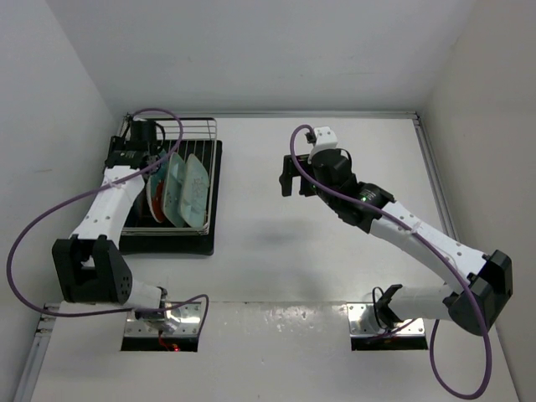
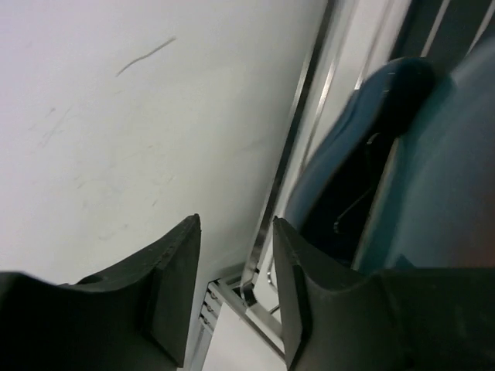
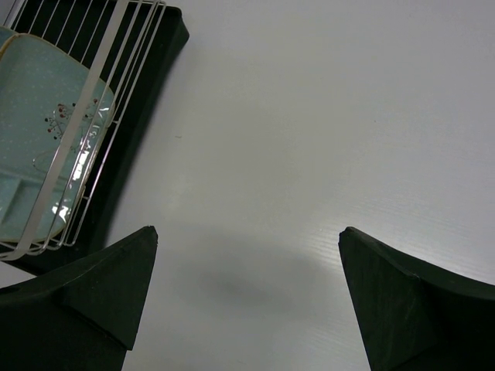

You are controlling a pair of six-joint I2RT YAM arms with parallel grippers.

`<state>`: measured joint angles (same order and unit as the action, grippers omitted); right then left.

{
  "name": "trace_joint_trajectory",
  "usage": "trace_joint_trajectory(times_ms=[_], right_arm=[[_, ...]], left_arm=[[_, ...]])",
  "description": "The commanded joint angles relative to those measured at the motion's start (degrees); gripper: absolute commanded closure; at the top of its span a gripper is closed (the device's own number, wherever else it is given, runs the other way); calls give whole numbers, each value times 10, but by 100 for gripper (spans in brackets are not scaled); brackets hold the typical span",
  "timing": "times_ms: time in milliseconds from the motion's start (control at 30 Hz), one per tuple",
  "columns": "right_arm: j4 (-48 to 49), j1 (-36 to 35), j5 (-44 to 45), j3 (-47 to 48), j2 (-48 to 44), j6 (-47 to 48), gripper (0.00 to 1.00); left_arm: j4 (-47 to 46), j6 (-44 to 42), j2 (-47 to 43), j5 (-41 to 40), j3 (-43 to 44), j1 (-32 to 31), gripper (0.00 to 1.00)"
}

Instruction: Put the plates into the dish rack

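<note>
Plates [image 1: 178,189] stand on edge in your dish rack [image 1: 201,124] at the far left of the table [image 1: 335,260], your left gripper [image 2: 236,232] parted and empty beside the dark teal plate [image 2: 433,154], your right gripper [image 3: 247,236] wide open above the tabletop.

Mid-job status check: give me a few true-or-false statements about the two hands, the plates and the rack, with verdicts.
1. The right hand is open and holds nothing. True.
2. A pale mint plate lies flat on the table beside the dish rack. False: it stands on edge in the rack, among other plates.
3. The left hand is clamped on the dark teal plate. False: its fingers are apart with nothing between them, and the teal plate is off to one side.
4. The right hand hovers over bare table, to the right of the rack. True.
</note>
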<state>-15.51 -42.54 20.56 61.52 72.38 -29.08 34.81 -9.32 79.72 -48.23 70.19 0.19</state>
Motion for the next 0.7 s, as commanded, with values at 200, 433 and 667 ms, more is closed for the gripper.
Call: trace_joint_trajectory(times_ms=[200,433,667], right_arm=[[5,-12,-12,31,7,24,0],[-5,-21,-32,56,24,36,0],[-8,-25,-61,68,43,42,0]], left_arm=[[25,15,27,-5,106,-1,42],[51,-12,10,-33,140,-1,35],[217,-60,-31,311,233,4,35]])
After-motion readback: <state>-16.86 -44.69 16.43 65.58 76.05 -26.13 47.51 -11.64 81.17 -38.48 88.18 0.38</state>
